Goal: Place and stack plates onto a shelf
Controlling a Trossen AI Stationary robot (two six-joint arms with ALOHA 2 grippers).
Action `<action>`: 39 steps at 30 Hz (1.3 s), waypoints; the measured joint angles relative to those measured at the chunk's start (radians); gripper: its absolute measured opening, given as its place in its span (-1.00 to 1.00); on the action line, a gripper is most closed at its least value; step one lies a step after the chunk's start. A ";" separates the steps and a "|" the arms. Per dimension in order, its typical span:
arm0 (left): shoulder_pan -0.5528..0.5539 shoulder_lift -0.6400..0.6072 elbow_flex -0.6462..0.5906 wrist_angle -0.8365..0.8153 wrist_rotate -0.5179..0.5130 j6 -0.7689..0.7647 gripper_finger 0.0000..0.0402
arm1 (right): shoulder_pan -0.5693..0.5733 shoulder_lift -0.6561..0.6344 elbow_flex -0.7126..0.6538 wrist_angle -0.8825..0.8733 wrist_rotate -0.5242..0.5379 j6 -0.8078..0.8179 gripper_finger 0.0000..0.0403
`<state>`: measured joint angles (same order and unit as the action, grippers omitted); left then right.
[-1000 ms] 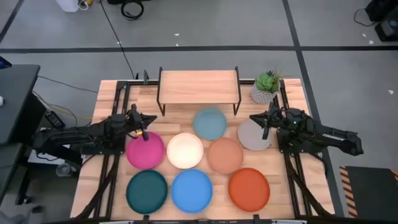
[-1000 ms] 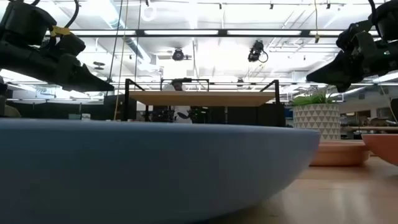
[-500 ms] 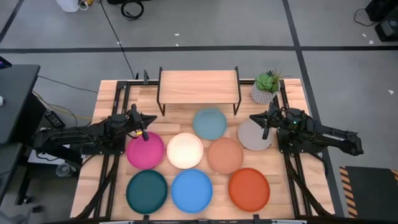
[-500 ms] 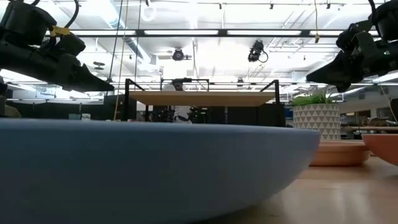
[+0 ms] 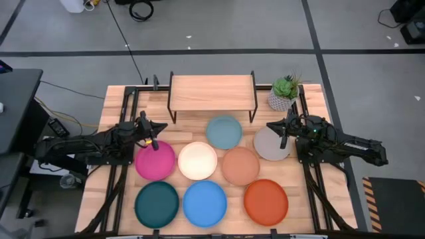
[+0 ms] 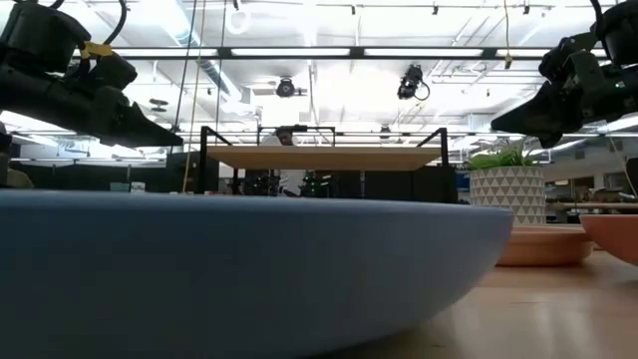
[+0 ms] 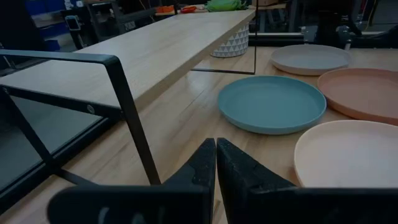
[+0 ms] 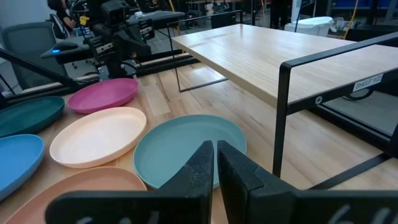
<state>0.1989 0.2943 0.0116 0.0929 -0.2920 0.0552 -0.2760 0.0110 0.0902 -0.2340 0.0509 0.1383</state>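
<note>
Left gripper (image 5: 155, 136) hovering over magenta plate (image 5: 155, 161), fingers pressed together, holding nothing. Eight plates lying on table, shelf (image 5: 212, 91) bare. Right gripper (image 5: 276, 131) hovering at grey plate (image 5: 271, 144), likewise pinched, empty — risking skidding off shallow rims, clipping shelf legs.

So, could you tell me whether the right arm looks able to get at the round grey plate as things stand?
Probably yes: the right pincer, shut, hovers at the round grey plate's rim near the shelf, and nothing lies on the plate or between them.
</note>
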 joint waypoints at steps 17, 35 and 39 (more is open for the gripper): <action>0.000 0.000 0.000 0.013 -0.078 0.191 -0.89 | 0.000 0.000 0.000 0.166 0.055 0.055 -0.87; 0.000 0.000 0.000 0.192 -0.013 -0.549 -0.89 | 0.000 0.000 0.000 0.608 0.113 0.551 -0.87; 0.000 0.000 0.000 0.258 -0.016 -0.766 -0.89 | 0.000 0.000 0.000 0.609 0.114 0.718 -0.87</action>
<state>0.1986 0.2947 0.0116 0.3504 -0.3080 -0.7110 -0.2756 0.0113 0.0901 0.3746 0.1649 0.8559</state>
